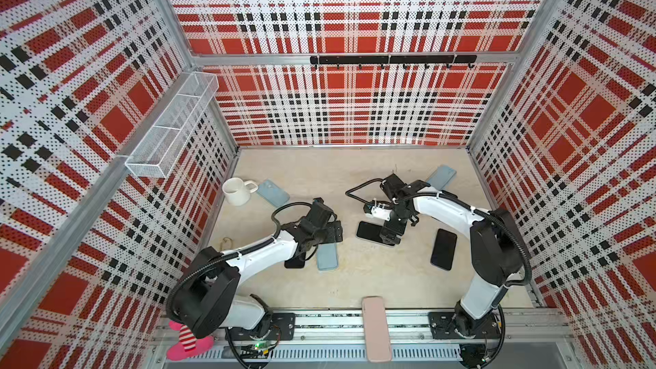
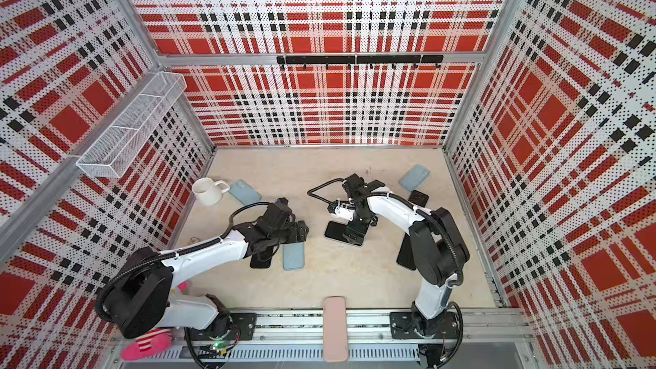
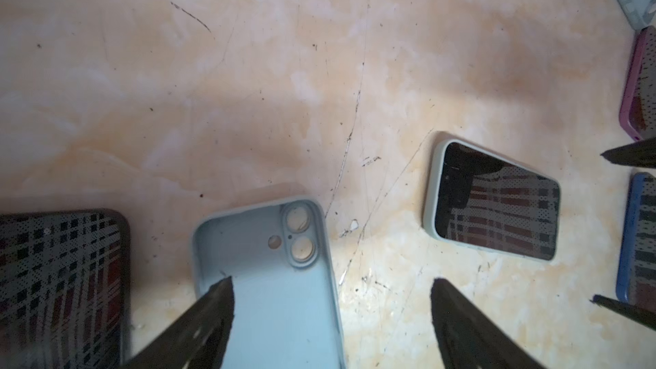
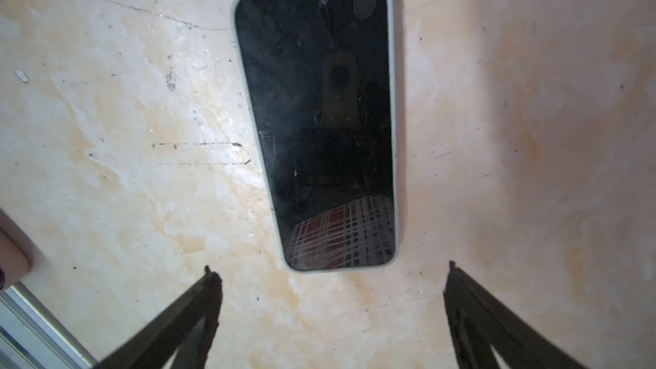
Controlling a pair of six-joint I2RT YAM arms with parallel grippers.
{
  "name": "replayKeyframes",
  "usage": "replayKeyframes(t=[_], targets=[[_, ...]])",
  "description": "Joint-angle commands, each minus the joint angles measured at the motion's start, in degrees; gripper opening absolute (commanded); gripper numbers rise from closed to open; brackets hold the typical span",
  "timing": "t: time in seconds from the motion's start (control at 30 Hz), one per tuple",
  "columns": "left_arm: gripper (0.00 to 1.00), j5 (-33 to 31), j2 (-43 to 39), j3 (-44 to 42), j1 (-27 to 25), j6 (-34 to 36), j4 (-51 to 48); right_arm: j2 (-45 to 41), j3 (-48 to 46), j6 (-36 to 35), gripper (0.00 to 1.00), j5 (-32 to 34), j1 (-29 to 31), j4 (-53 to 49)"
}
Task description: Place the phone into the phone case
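On the table [image 1: 355, 285], with the clock read from a top view and 12 at the back wall, the lot stands as follows. One left arm [image 1: 255, 253] reaches in from 7 o'clock and one right arm [image 1: 443, 209] from 5 o'clock. One wire basket [image 1: 170, 129] hangs on the side wall toward 10 o'clock, above the table. One pink case [image 1: 376, 328] lies across the front rail at 6 o'clock. One white mug [image 1: 236, 191] stands upright in the 10 o'clock corner. The left gripper [image 3: 332, 287] has its jaws wide apart and holds nothing; one fingertip [image 3: 220, 299] is over the blue case [image 3: 273, 296], its mate is over bare table, and contact cannot be told. The right gripper [image 4: 332, 271] is likewise spread and empty, just off one end of the phone [image 4: 319, 118]. That phone lies flat, screen up, at table centre, not in a case; its own pale rim shows round it. The blue case is empty, open side up, at 8 o'clock of the phone and apart from it. One dark phone [image 3: 60, 278] lies flat just beside the blue case, at its 9 o'clock.
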Motion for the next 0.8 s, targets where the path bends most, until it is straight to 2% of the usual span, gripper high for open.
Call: replayKeyframes(t=[0.0, 0.27, 0.77], targets=[[0.89, 1.8, 1.4, 1.2, 0.4, 2.0, 1.8, 1.8, 2.2, -4.4, 1.00, -0.2, 1.0, -0.3], [0.89, 2.6, 2.9, 2.5, 1.4, 3.7, 2.6, 4.8, 3.4, -7.9, 1.00, 0.0, 2.2, 0.5], [0.89, 4.3, -2.3, 2.4, 13.2, 8.7, -0.9, 11.2, 3.1, -9.2, 1.00, -0.5, 2.2, 3.6]])
